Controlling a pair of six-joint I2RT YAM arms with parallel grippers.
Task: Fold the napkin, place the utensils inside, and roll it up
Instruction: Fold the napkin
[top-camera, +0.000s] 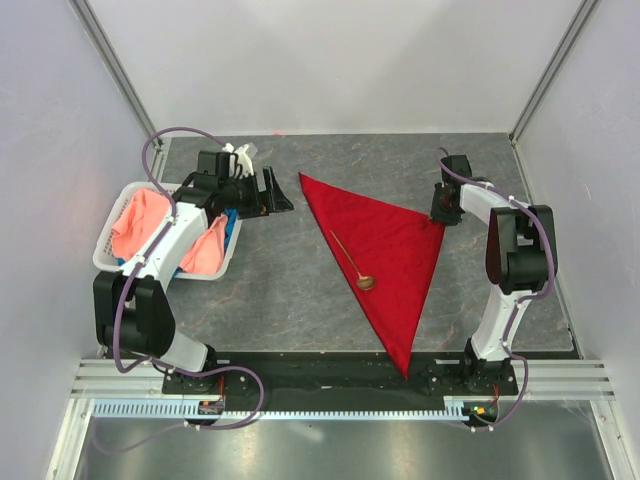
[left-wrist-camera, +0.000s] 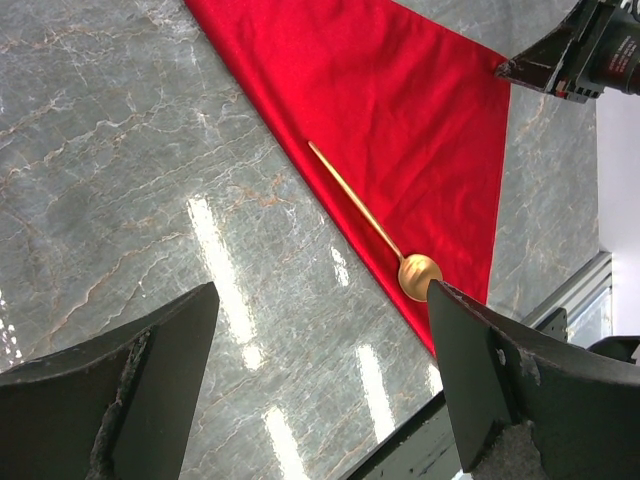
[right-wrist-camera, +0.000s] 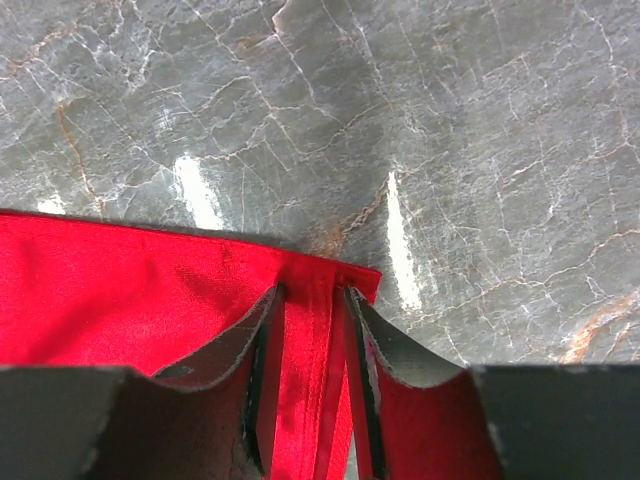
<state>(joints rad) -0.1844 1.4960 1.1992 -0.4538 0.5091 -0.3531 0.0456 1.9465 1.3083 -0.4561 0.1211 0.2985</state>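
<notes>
The napkin (right-wrist-camera: 120, 285) corner sits inside the narrowed right tool (right-wrist-camera: 312, 292), grip unclear; left tool (left-wrist-camera: 322, 290) wide, apart

Red napkin (left-wrist-camera: 400, 110) on grey marble table (left-wrist-camera: 120, 150), copper spoon (left-wrist-camera: 362, 208) at its edge, left tool (left-wrist-camera: 322, 295) spread wide

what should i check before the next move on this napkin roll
1. napkin folded into a triangle: ok
2. spoon lying on the napkin near its long edge: ok
3. right gripper straddling the napkin's right corner: ok
4. grip on that corner firm: cannot tell
5. left gripper open, clear of the cloth: ok
</notes>
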